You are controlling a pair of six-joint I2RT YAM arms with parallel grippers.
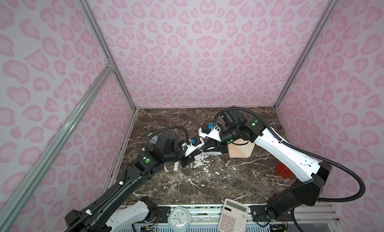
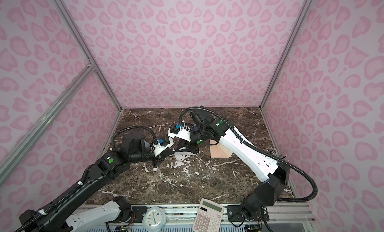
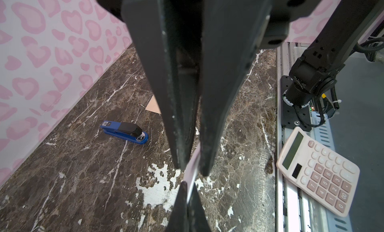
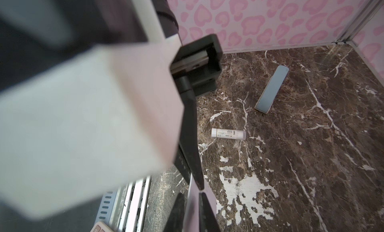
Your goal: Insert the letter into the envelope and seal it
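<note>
The letter (image 3: 190,172) is a pale sheet seen edge-on, held up off the marble table between the two grippers, which meet tip to tip. In the left wrist view my left gripper (image 3: 187,185) is shut on it, and my right gripper's long black fingers (image 3: 178,116) come in from the opposite side. My right gripper (image 4: 190,194) is closing on the same sheet (image 4: 191,209). In both top views the grippers (image 1: 201,151) (image 2: 175,151) meet mid-table. The peach envelope (image 1: 241,151) (image 2: 218,153) lies flat to their right, partly under the right arm.
On the marble lie a white glue stick (image 4: 228,134) (image 1: 176,166), a grey-blue bar (image 4: 272,89), a blue stapler (image 3: 124,131) and a red round object (image 1: 283,170). A calculator (image 1: 233,215) and a clock (image 1: 179,218) sit on the front rail. Pink patterned walls close in three sides.
</note>
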